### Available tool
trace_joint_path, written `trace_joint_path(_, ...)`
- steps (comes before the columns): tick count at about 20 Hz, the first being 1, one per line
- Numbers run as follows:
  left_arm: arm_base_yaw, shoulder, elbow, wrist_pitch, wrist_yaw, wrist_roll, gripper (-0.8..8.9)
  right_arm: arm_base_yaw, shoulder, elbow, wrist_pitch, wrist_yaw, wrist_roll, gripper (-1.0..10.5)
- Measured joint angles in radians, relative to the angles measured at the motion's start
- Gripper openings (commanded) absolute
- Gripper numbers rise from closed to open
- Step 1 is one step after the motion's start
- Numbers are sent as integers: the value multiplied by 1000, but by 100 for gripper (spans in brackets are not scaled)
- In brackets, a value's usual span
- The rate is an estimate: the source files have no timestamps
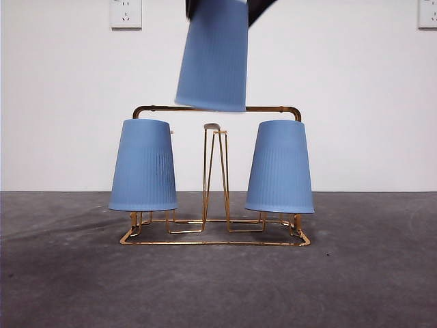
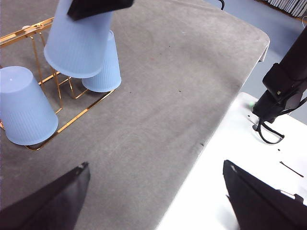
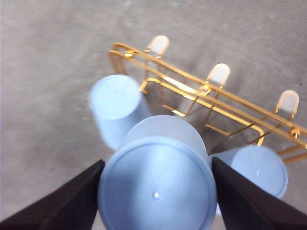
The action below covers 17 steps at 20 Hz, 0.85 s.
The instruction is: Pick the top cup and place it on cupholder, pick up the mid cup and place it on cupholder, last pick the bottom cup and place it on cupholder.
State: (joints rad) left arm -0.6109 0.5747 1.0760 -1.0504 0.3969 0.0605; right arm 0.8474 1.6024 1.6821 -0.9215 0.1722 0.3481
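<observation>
Nearest first: grey bench [image 1: 218, 287], and standing on it the gold wire cupholder [image 1: 215, 242]. Hanging mouth-down on its pegs, one blue cup [image 1: 143, 164] at one end and a second cup [image 1: 280, 166] at the other, well apart, with the white-tipped middle peg [image 1: 212, 126] bare between them. Up above that gap, the last cup [image 1: 215, 58], mouth down, gripped across its upper body by the right gripper [image 3: 157, 163], black jaws pressed to either side of it. Tilted a touch off upright, long axis near vertical, rim about level with the arched handle bar [image 1: 273, 108] and covering part of it in the front view, so seemingly on the near side of the bar. Now the hinge of the whole thing: peg straight below the open mouth, a shade to one side of the rim's centre in the front view. Likely calls for squaring the cup upright, then a plain descent alongside the bar without clipping it or either neighbour. Much the nearer arm, the right; off by the bench edge, the left gripper [image 2: 156, 167], jaws spread wide, nothing in them, waiting. Third placement by the look of it, two done. Farthest back, white wall with a socket [image 1: 125, 14].
</observation>
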Motion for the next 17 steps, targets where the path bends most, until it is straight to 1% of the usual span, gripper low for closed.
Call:
trace_joint_path(4, 0, 0, 0, 0, 0, 0, 436, -16, 95, 0, 8, 0, -40, 252)
trace_joint_path(9, 0, 0, 0, 0, 0, 0, 436, -26, 222, 0, 80, 0, -79, 252)
trace_joint_path(13, 0, 0, 0, -2, 0, 0, 436, -42, 276, 0, 91, 0, -83, 252)
trace_joint_path(17, 0, 0, 0, -8, 0, 0, 436, -54, 283, 0, 97, -2, -83, 253)
